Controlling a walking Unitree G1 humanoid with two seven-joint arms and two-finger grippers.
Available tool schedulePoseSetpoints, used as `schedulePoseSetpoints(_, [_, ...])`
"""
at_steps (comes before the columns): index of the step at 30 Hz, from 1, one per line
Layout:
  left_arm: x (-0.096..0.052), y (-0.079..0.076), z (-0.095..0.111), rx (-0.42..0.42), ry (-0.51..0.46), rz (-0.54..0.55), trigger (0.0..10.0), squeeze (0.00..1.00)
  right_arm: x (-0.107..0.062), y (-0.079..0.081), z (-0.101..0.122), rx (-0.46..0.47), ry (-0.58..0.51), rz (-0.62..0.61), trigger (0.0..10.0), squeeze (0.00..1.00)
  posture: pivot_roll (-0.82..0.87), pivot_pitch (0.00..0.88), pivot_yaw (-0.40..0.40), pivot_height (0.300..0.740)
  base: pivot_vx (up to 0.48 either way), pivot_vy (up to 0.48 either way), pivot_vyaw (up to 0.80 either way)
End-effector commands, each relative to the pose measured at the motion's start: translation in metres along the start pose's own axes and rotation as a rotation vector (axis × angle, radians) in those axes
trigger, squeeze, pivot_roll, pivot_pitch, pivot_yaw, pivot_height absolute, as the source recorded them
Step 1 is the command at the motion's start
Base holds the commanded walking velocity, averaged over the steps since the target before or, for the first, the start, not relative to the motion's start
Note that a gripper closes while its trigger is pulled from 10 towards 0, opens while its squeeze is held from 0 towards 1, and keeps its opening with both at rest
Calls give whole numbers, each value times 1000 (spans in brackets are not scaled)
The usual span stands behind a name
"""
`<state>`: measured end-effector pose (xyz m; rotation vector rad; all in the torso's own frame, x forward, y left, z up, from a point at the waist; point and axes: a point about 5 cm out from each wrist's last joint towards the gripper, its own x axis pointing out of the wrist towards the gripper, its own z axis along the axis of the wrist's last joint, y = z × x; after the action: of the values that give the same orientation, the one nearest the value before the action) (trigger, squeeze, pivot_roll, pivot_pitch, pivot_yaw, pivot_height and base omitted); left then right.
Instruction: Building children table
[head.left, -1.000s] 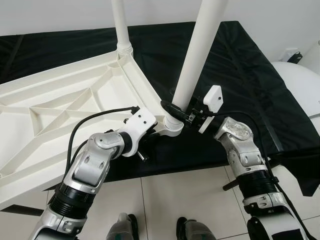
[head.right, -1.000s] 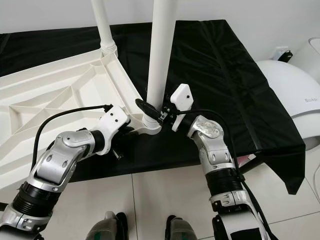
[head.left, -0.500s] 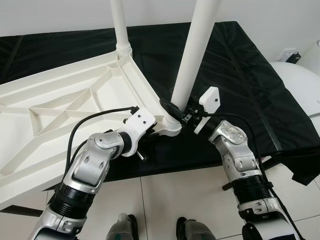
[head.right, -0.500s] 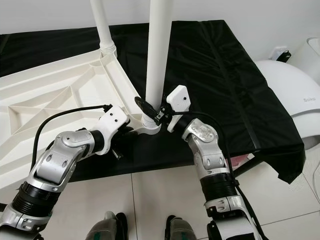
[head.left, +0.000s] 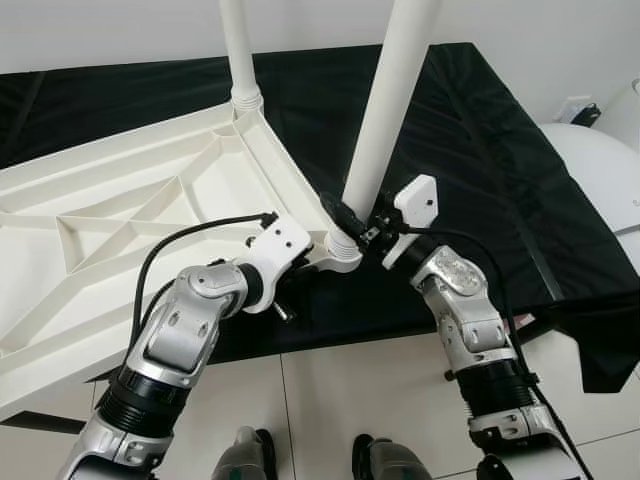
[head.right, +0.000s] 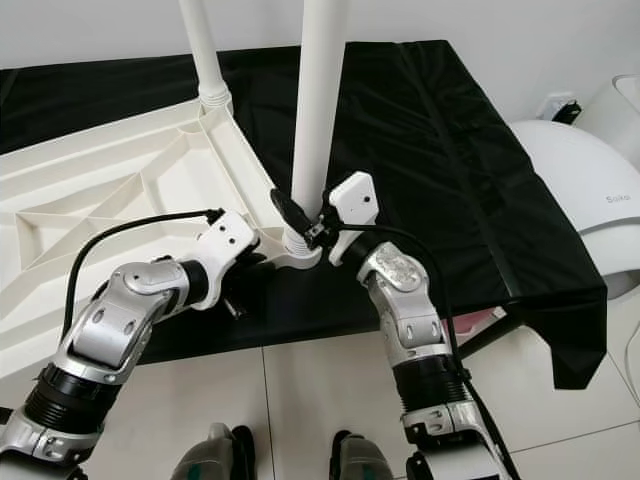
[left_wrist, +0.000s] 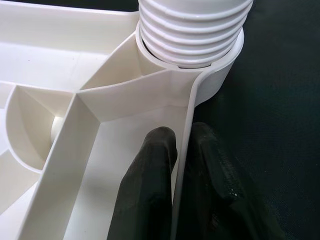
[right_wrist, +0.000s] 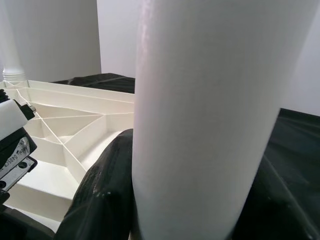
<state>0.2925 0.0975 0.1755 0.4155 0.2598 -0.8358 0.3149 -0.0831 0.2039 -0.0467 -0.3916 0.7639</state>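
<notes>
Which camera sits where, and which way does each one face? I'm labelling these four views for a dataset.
Left eye view: head, looking down at the upturned white tabletop; both silver arms show.
Right eye view: same head, same scene shifted; right pincer at the near leg.
Left wrist view: along the left pincer, clamped on the tabletop's rim below the leg's threaded end.
Right wrist view: along the right pincer's fingers, around that leg.
Both wrist views share this leg.

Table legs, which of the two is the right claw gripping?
The near-corner leg, clamped by the right claw just above its socket; the far leg stands untouched.
</notes>
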Motion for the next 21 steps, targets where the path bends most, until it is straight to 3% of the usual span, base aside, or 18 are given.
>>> schedulePoseSetpoints(1, [0, 2, 14, 22, -63, 55, 10000, 0, -3, 11, -15, 39, 60, 19, 10000, 0, -87, 179, 0, 740, 0, 0, 0])
schedulePoseSetpoints(21, [-1, 5, 16, 28, -64, 59, 10000, 0, -4, 23, -15, 36, 67, -3, 10000, 0, -84, 177, 4, 740, 0, 0, 0])
